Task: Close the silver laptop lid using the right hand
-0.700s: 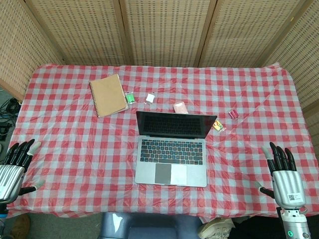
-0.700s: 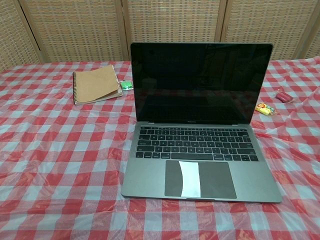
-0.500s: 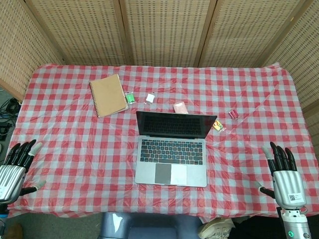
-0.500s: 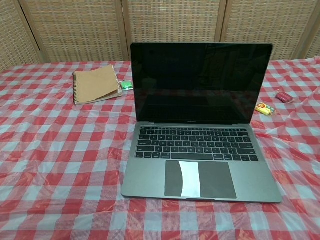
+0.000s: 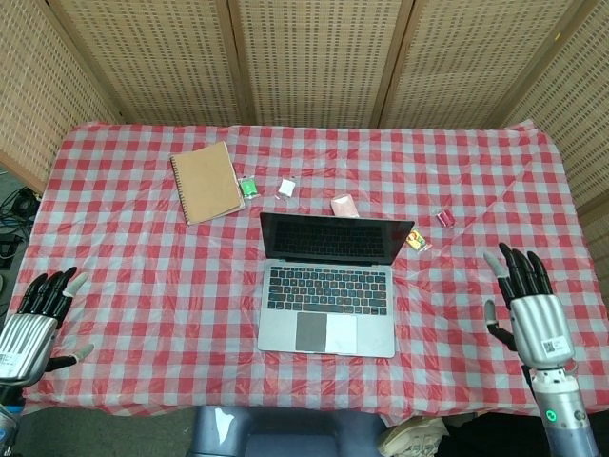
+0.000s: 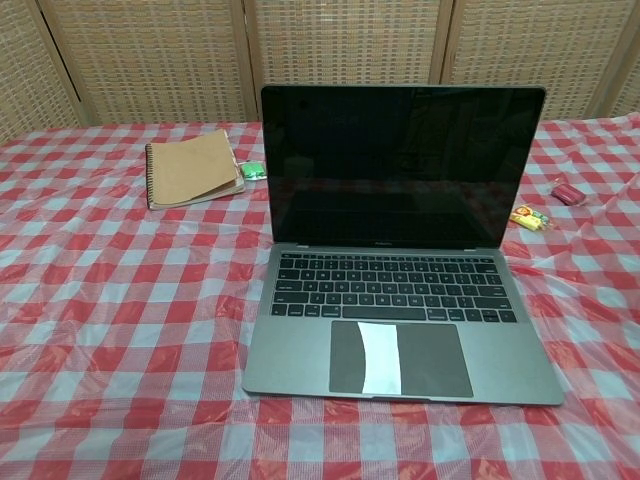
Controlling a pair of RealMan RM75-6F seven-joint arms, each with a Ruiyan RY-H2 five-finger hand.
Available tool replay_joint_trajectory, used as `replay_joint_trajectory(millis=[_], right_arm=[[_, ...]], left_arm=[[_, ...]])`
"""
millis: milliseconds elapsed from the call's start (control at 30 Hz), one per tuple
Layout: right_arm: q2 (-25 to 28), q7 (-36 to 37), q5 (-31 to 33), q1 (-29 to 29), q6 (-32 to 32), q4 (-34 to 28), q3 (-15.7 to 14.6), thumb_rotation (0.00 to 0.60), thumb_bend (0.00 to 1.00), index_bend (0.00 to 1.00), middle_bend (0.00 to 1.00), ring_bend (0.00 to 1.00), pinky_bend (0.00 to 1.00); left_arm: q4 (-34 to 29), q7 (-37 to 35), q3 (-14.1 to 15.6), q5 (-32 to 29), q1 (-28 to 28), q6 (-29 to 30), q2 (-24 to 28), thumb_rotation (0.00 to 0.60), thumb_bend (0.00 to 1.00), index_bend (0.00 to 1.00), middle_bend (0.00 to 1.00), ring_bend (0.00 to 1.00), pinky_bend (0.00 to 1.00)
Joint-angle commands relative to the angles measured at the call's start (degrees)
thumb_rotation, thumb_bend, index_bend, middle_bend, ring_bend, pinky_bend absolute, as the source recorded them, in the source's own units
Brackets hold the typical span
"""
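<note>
The silver laptop [image 5: 328, 286] [image 6: 400, 290] stands open in the middle of the checked table, its dark screen upright and facing me. My right hand [image 5: 526, 307] hovers at the table's front right edge, fingers spread and empty, well to the right of the laptop. My left hand [image 5: 33, 322] hangs off the front left corner, also spread and empty. Neither hand shows in the chest view.
A brown spiral notebook [image 5: 206, 181] [image 6: 190, 168] lies at the back left. Small items lie behind the laptop: a green packet [image 5: 248, 187], a white packet [image 5: 286, 188], a pink packet [image 5: 344, 205], a yellow packet [image 5: 417, 241] and a red one [image 5: 444, 219]. Wicker screens stand behind the table.
My right hand has moved up and slightly left, toward the table. My left hand has dropped a little lower. The laptop has not moved.
</note>
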Motion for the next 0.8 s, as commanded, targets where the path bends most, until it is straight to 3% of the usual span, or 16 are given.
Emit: replay_joint_trajectory(millis=[33, 200, 433, 800], right_arm=[[4.94, 8.03, 6.39, 7.66, -9.62, -4.34, 6.78, 0.6, 1.0, 0.04, 0.08, 0.05, 0.14], [8.66, 13.05, 15.04, 16.32, -23.41, -7.34, 12.03, 0.6, 1.0, 0.14, 0.16, 0.13, 0.21], [6.49, 12.07, 26.84, 27.07, -39.61, -4.37, 13.58, 0.6, 1.0, 0.2, 0.24, 0.22, 0.3], [-1.59, 1.11, 39.73, 36.82, -41.64, 0.99, 12.18, 0.6, 1.0, 0.27, 0.31, 0.27, 0.32]], left_arm=[[-0.07, -0.04, -0.8, -1.93, -0.71, -1.5, -0.37, 0.6, 0.0, 0.0, 0.0, 0.0, 0.0], [0.2, 0.48, -1.7, -3.72, -1.44, -2.7, -0.68, 0.6, 0.0, 0.0, 0.0, 0.0, 0.0], [0.64, 1.08, -2.3, -5.58, -2.47, -4.71, -1.16, 0.6, 0.0, 0.0, 0.0, 0.0, 0.0], [1.26, 0.2, -3.12, -8.02, -3.13, -6.02, -0.98, 0.6, 0.0, 0.0, 0.0, 0.0, 0.0]])
